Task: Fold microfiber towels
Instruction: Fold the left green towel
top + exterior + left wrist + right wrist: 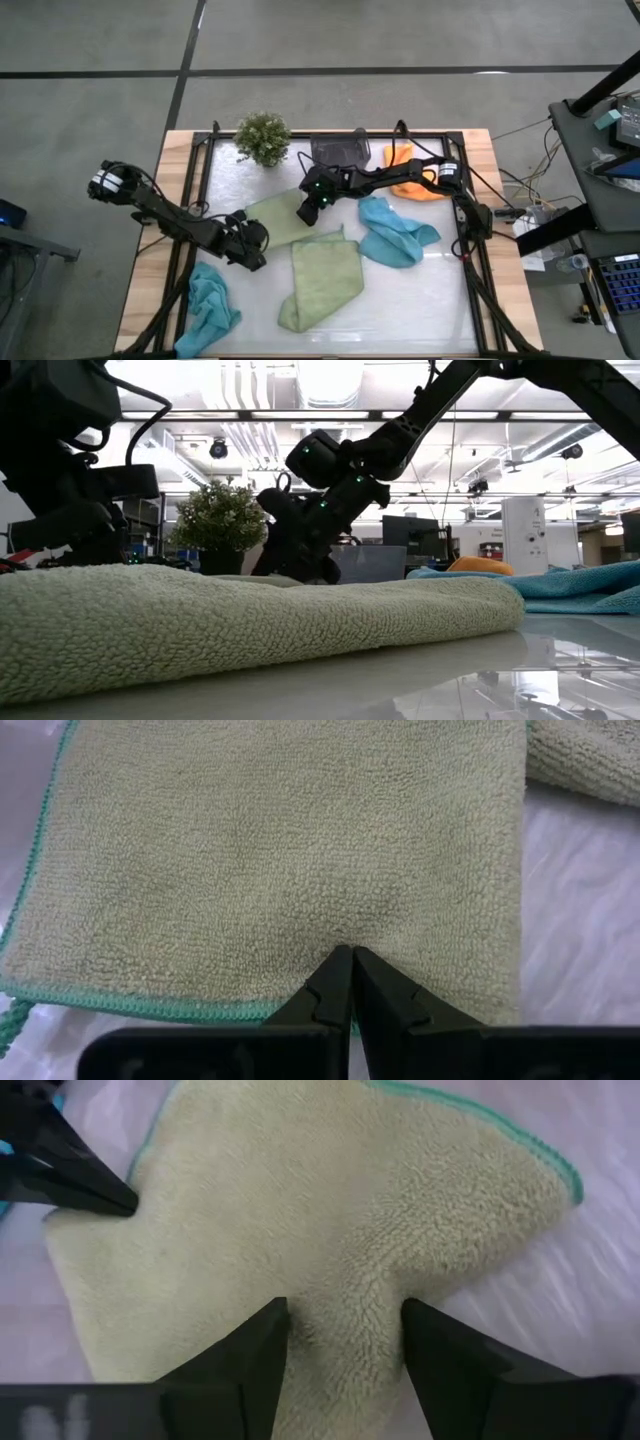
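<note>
1. Glossy white worktop [420, 300] is carrying five microfiber towels; a light green towel [275, 217] is lying mid-table, toward the left edge.
2. Left gripper [250, 243] is pinching this towel's near-left edge, its fingers [335, 985] fully closed on the pile.
3. Right gripper [310, 208] is straddling a raised fold at the far-right edge, jaws partly apart, not yet clamped.
4. Cloth is looking light, floppy and grippy; hemmed corners are probably offering the surest hold.
</note>
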Controlling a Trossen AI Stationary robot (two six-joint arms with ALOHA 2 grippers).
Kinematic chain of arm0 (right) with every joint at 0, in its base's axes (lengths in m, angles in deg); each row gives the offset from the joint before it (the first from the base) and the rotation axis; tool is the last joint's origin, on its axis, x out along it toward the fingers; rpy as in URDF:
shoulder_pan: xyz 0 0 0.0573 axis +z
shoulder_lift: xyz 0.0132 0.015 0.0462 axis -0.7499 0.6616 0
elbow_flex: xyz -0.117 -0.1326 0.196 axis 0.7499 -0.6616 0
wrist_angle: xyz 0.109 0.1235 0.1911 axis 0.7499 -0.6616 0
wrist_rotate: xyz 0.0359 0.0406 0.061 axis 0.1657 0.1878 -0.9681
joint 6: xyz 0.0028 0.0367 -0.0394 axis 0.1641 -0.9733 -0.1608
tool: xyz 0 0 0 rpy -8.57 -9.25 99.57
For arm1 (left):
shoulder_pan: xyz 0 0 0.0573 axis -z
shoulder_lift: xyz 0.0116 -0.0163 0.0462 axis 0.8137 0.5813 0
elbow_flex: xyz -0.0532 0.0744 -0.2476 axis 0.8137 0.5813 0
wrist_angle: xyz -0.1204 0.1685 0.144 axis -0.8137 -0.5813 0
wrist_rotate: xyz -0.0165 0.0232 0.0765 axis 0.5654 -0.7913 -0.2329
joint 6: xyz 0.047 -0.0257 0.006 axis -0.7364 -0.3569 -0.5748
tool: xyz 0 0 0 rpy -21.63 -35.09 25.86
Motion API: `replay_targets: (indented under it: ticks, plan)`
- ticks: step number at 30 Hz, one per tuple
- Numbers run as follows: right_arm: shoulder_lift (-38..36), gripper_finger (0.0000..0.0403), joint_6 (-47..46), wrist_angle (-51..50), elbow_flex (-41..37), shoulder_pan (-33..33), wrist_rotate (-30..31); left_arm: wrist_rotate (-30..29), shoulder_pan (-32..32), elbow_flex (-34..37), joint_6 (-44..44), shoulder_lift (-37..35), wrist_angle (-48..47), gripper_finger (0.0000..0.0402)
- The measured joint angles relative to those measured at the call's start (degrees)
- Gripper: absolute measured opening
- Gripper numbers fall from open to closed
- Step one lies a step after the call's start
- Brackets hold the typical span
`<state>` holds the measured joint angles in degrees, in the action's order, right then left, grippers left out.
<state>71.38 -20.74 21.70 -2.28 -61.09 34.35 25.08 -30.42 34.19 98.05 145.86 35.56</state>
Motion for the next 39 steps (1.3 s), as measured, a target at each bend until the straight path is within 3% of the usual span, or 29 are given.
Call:
replay_targets:
  ticks: [12, 19, 30, 39]
  plan:
    - [0.00, 0.0089, 0.59, 1.73, -0.23, 0.15, 0.02, 0.07, 0.00, 0.00, 0.02, 0.00, 0.07, 0.0000]
    - [0.00, 0.0018, 2.65, 1.78, -0.20, 0.17, 0.01, 0.11, -0.01, -0.02, 0.00, 0.00, 0.45, 0.0000]
    - [-4.59, 0.0013, 7.46, -9.32, 1.64, -1.84, 1.31, -0.94, -0.02, -0.70, -3.46, -0.87, 1.08, 0.0000]
    - [-4.98, 0.0013, 11.70, -22.28, 8.74, -0.73, 10.20, -2.66, -0.02, -0.31, -3.15, -0.61, 1.00, 0.0000]
